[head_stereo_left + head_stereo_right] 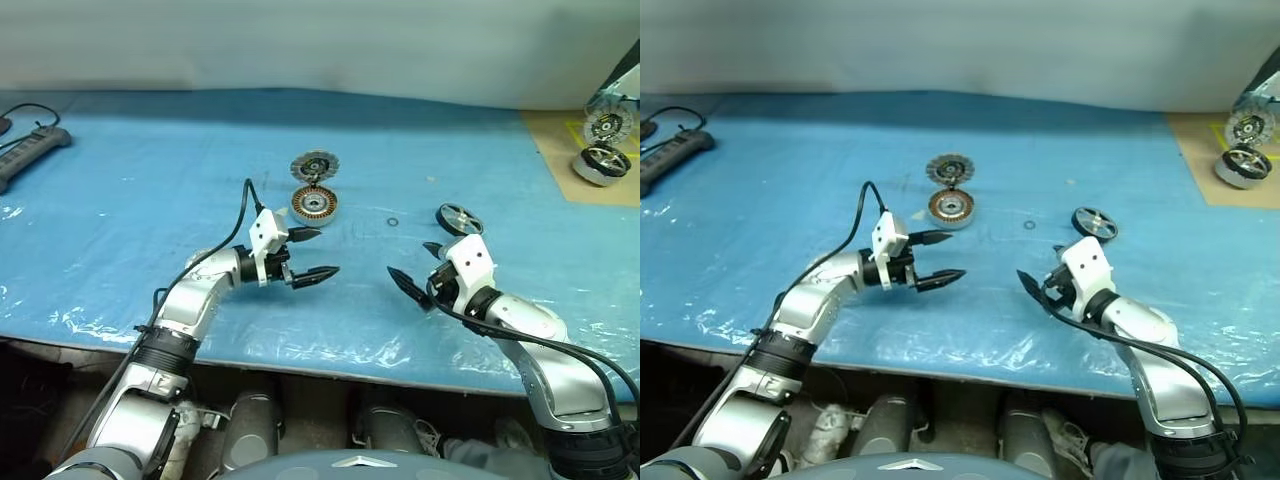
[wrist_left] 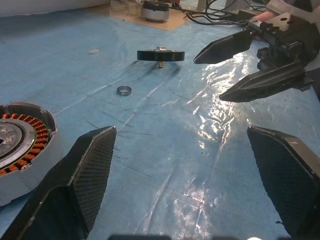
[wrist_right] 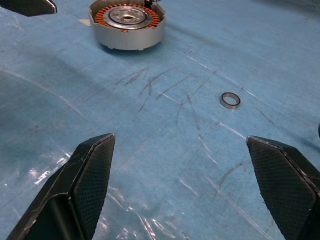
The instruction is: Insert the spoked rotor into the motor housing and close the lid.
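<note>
The motor housing point(image 1: 314, 205), a copper-wound ring, lies on the blue sheet at mid table. The toothed grey lid point(image 1: 315, 166) lies just behind it, touching or nearly so. The spoked rotor point(image 1: 459, 219) rests to the right, propped on its shaft point(image 2: 160, 54). My left gripper point(image 1: 325, 252) hovers open just in front of the housing, pointing right, with nothing between its fingers. My right gripper point(image 1: 408, 258) is open and empty too, in front and left of the rotor, pointing toward the left gripper. The right wrist view shows the housing point(image 3: 127, 25) ahead.
A small metal ring point(image 1: 392, 221) lies loose between housing and rotor. A power strip point(image 1: 30, 150) sits at the far left. A tan board point(image 1: 560, 150) at the far right carries other motor parts point(image 1: 603, 165). The table's front edge runs just below both grippers.
</note>
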